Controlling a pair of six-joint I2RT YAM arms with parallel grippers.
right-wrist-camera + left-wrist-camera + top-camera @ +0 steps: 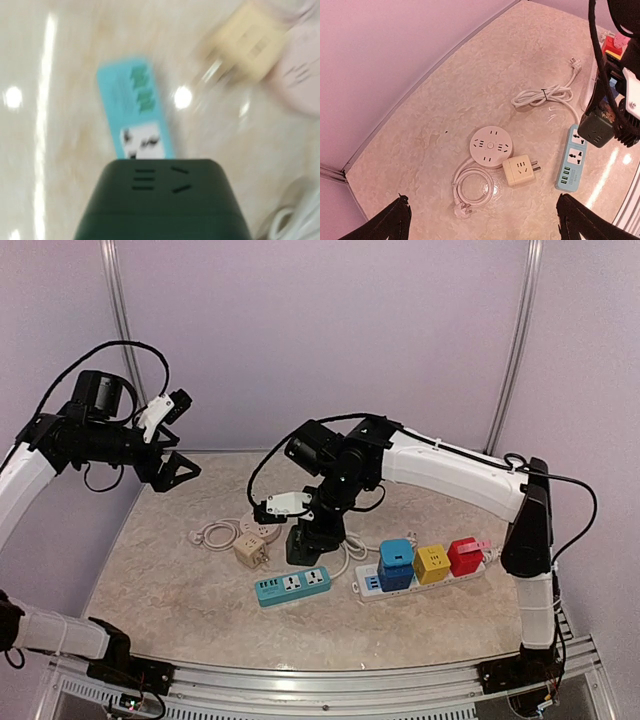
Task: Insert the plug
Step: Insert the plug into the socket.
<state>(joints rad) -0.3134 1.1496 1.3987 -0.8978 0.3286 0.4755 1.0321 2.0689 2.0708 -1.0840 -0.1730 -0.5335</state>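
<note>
Now my right gripper (pixel 318 523) clasps the dark green cube-shaped plastic plug adapter (pixel 302 544) close above the teal oblong power strip (pixel 293 585), whose long axis runs crosswise beneath it. My left gripper (pixel 176 471), spread wide and empty, hangs well apart from the strip.

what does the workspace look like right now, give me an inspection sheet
surface: marbled beige tabletop, no spills seen
job's things: dark green cube adapter held near the teal power strip, not plugged in
clutter: beige cube adapter, round white socket, white power strip carrying blue, yellow and red cubes
grippers: left gripper open, raised, empty; right gripper shut on the dark green cube adapter
cables: tied white cord bundle; looped white cord by the round socket
surroundings: pale lilac walls
</note>
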